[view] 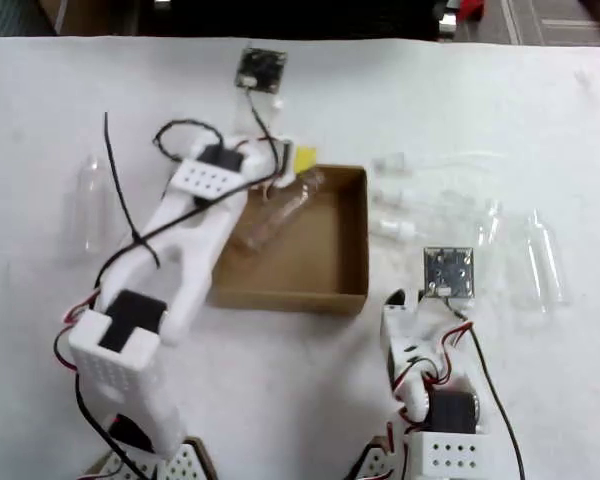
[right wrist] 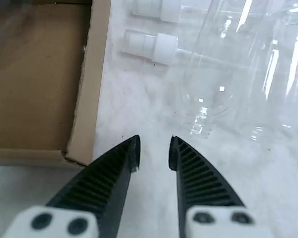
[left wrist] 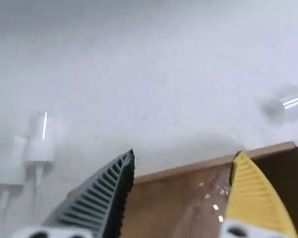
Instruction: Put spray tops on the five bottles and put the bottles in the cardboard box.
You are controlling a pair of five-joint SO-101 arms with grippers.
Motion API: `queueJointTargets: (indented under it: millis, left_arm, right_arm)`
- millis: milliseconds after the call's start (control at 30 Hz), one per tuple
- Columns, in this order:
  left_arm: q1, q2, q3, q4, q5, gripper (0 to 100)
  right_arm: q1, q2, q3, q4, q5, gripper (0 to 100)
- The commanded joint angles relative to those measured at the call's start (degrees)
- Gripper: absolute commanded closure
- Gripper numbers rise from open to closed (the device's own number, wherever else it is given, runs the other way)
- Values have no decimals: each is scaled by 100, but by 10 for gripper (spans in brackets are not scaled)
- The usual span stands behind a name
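The cardboard box (view: 350, 240) sits mid-table. A clear bottle (view: 275, 212) lies slanted inside it against the wall on the left arm's side, and shows faintly as a clear bottle (left wrist: 208, 198) in the left wrist view. My left gripper (view: 290, 165) (left wrist: 183, 158) hangs open over the box's far corner, its fingers spread either side of the bottle's upper end. Beyond the box's other side lie three spray tops (view: 395, 198) (right wrist: 154, 44) and clear bottles (view: 540, 260) (right wrist: 223, 74). My right gripper (view: 395, 300) (right wrist: 154, 146) stands slightly open near the box's near corner (right wrist: 84, 144), holding nothing.
One more clear bottle (view: 90, 195) (left wrist: 285, 101) lies on the white table beyond the left arm. Two spray tops (left wrist: 39, 144) show on the table past the box. The small black board (view: 260, 68) with a cable at the back is the left arm's wrist camera.
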Motion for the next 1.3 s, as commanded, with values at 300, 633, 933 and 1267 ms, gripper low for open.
queueJointTargets:
  millis: [300,633,933,1267]
  left_arm:
    - [971,-92,-721,1090,-3604,731]
    - [910,1473,-2224,1213,-3569,736]
    - [927,3222,-5442,3332,-3525,758]
    - [919,4629,-7842,4598,-3578,804]
  right_arm:
    - [-31,-57,62,-40,62,907]
    - [-31,-57,62,-40,62,907]
    - [-31,-57,62,-40,62,907]
    - [-31,-57,62,-40,62,907]
